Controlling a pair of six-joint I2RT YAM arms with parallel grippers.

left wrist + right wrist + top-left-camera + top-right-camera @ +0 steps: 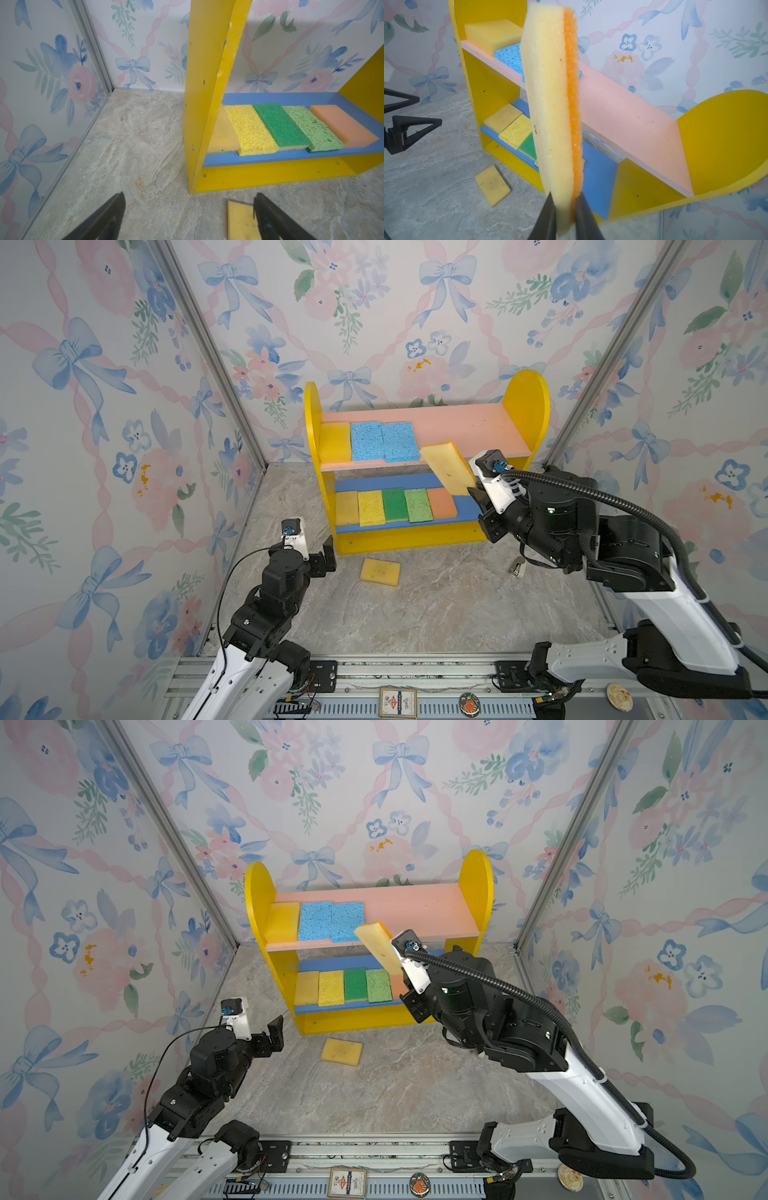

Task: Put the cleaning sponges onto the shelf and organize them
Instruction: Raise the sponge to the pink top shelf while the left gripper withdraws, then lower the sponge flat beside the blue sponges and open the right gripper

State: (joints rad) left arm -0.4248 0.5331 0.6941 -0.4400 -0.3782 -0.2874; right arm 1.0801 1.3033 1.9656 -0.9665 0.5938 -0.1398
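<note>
The shelf [528, 406] stands against the back wall in both top views. Its pink upper board carries a yellow sponge [334, 442] and two light blue sponges [382, 441]. Several sponges lie in a row on the blue lower board [291, 97]: yellow ones, dark green [395, 504], light green, orange. My right gripper [564, 212] is shut on a yellow sponge with an orange face [550, 104], holding it tilted before the upper board's front edge [446, 466]. Another yellow sponge [380, 571] lies flat on the floor. My left gripper [189, 212] hangs open just left of it.
Flowered walls close in the left, back and right sides. A small metal piece [517, 568] lies on the marble floor under my right arm. An aluminium rail [415, 672] runs along the front edge. The right half of the pink board [478, 423] is bare.
</note>
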